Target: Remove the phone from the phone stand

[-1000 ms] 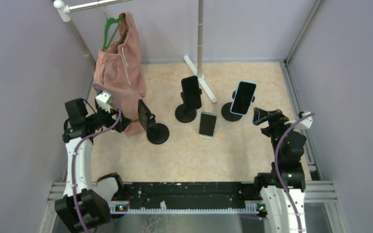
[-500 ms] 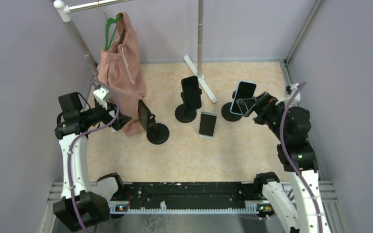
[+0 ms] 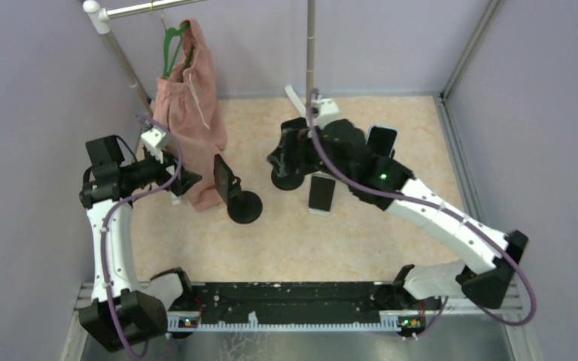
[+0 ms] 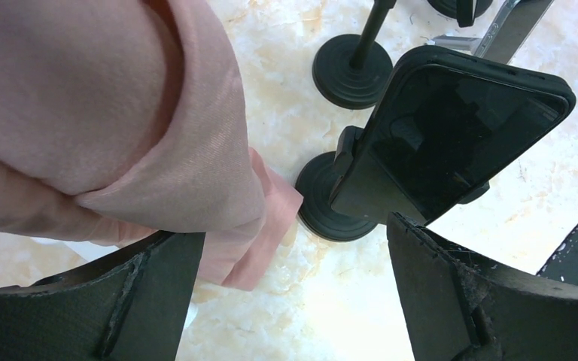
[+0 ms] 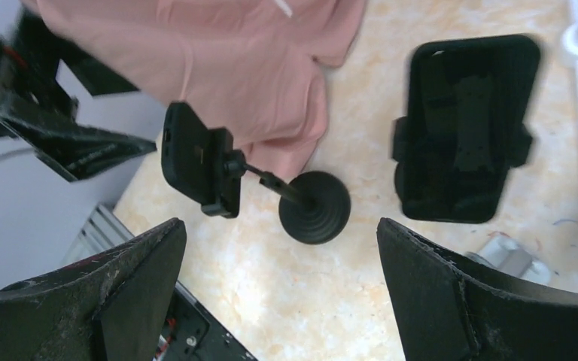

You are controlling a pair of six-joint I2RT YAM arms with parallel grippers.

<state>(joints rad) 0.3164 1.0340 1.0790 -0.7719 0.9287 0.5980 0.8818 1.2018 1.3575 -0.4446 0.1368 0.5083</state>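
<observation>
While you look down from above, your left claw (image 3: 187, 183) hangs beside the pink shorts (image 3: 192, 105) and faces the left phone (image 3: 223, 179), which sits tilted on the left stand (image 3: 245, 207). Your right arm reaches across the table, with the right claw (image 3: 280, 156) over the middle stand (image 3: 287, 180). The arm covers most of what that stand carries. A blue-cased phone (image 3: 382, 138) peeks out behind the arm, and a loose phone (image 3: 321, 193) lies flat on the table (image 3: 286, 241) between the stands. You cannot tell from here which phone is the one to remove.

From your left wrist, the left claw (image 4: 293, 301) is spread wide and has hold of nothing. The left phone (image 4: 459, 135) stands just ahead, above the right-hand finger and clear of it, clipped in the left stand (image 4: 335, 203). The pink shorts (image 4: 120, 113) crowd the other finger, and their hem drapes against the stand's base.

From your right wrist, the right claw (image 5: 282, 293) is also wide open and empty. The middle phone (image 5: 466, 128) lies below it, clamped in the middle stand, well apart from both fingers. The left phone (image 5: 194, 158) on the left stand (image 5: 314, 207) shows between the fingers, farther off.
</observation>
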